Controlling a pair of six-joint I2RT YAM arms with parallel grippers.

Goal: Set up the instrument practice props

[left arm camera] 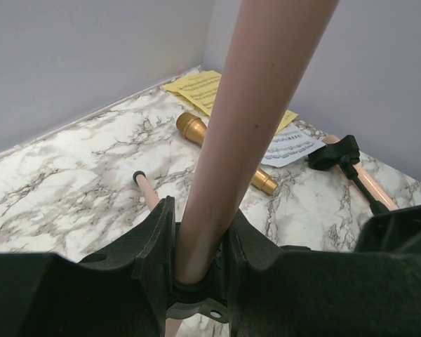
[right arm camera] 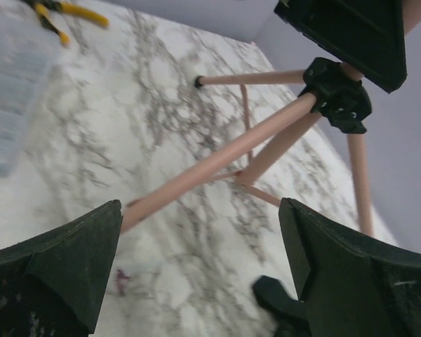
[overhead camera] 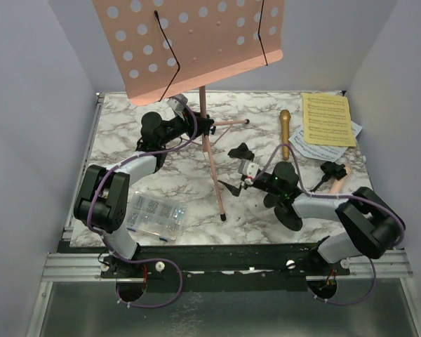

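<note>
The pink perforated music rack [overhead camera: 196, 42] stands at the back on its tripod, one leg [overhead camera: 216, 184] reaching toward the front. My left gripper [overhead camera: 198, 125] is shut on the rack's pole [left arm camera: 245, 126], low down near the black leg hub [right arm camera: 337, 95]. My right gripper [overhead camera: 237, 170] is open and empty just right of the front leg [right arm camera: 217, 163], with its fingers [right arm camera: 63, 274] spread wide. The gold microphone [overhead camera: 285, 133] lies flat to the right. The yellow page [overhead camera: 328, 119] lies on a white page [overhead camera: 316, 149] at the back right. The pink microphone [left arm camera: 368, 186] lies beside a black clip [left arm camera: 337, 154].
A clear compartment box [overhead camera: 154, 214] lies at the front left. Yellow-handled pliers [right arm camera: 63, 14] lie beyond it in the right wrist view. Black round bases [overhead camera: 291, 212] sit under my right arm. Grey walls close in the table on three sides.
</note>
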